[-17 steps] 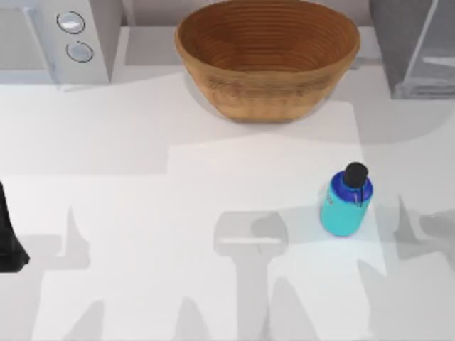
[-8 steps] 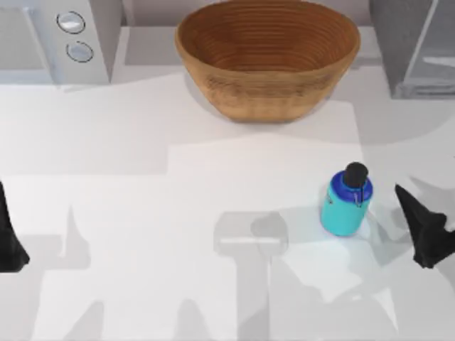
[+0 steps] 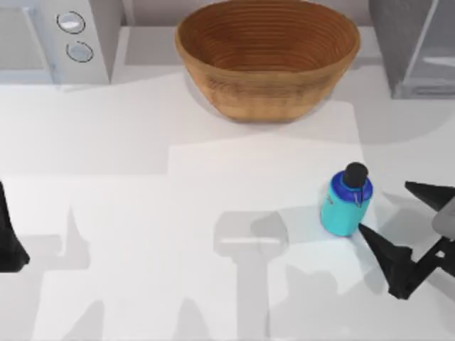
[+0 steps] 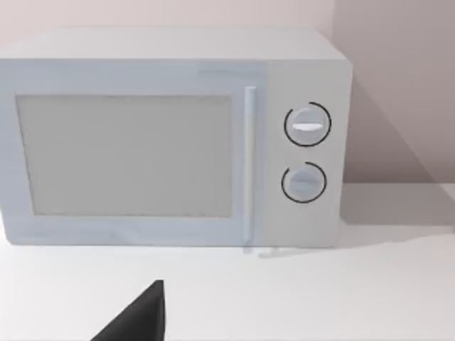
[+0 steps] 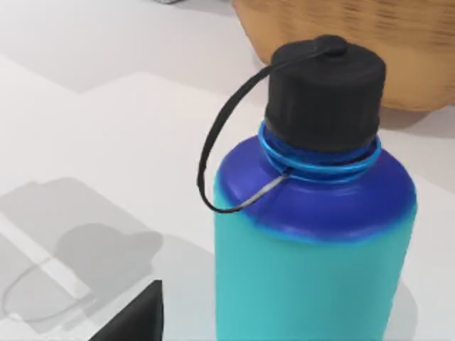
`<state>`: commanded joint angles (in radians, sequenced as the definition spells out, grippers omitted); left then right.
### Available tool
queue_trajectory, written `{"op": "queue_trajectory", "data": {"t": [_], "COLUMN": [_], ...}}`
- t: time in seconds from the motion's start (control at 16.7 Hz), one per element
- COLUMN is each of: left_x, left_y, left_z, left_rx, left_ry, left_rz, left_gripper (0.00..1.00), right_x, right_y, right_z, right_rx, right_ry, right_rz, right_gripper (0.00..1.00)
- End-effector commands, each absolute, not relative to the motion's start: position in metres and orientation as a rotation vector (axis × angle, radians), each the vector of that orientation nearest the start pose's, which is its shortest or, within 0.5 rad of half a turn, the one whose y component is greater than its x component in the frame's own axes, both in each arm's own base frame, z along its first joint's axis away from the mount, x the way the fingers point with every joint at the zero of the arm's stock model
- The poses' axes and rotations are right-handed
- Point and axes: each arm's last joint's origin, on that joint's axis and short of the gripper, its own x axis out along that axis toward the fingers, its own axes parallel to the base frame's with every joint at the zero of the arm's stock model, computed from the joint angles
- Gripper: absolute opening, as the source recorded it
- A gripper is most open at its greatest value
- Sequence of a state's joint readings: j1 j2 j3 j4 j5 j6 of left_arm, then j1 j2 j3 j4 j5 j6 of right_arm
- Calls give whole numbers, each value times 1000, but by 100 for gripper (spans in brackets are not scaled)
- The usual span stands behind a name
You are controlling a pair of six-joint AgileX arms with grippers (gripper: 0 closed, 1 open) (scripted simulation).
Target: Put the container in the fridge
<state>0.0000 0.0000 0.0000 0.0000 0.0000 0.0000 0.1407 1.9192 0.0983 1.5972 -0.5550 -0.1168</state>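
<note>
The container (image 3: 346, 202), a small cyan bottle with a blue shoulder and black cap, stands upright on the table right of centre; it looms close in the right wrist view (image 5: 313, 241). My right gripper (image 3: 384, 206) sits just to its right, open, one fingertip near the bottle's base and the other farther right; the bottle is beside the gap, not inside it. The fridge (image 3: 398, 42), dark grey with a pale door panel, stands at the back right corner. My left gripper (image 3: 8, 238) is parked at the table's left edge, and one of its fingers (image 4: 138, 316) sits well off centre.
A large brown ribbed bowl (image 3: 266, 57) stands at the back centre, between the bottle and the far wall. A light grey box with two dials (image 3: 60, 35) occupies the back left, seen head-on as a dialled box (image 4: 170, 135). Bare white table lies in front.
My right gripper came in from the right edge, moved left toward the bottle, and its fingers now stand spread beside it. The bottle and left arm have not moved.
</note>
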Motion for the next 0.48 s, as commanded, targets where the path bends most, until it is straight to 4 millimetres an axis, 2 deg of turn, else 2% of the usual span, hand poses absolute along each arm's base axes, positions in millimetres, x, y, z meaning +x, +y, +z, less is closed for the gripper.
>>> {"op": "queue_trajectory", "data": {"t": [0.24, 0.48], "left_x": [106, 106], "left_y": [-1, -1], "left_z": [160, 160], "left_rx": [0, 0], "left_ry": [0, 0], "left_rz": [0, 0], "left_gripper": [100, 100], "right_x": [199, 199], "right_y": [48, 48], "right_z": [63, 62], "right_rx": [-79, -79], "right_ry": [188, 188], "right_rz": [769, 773], "right_gripper": [100, 100]}}
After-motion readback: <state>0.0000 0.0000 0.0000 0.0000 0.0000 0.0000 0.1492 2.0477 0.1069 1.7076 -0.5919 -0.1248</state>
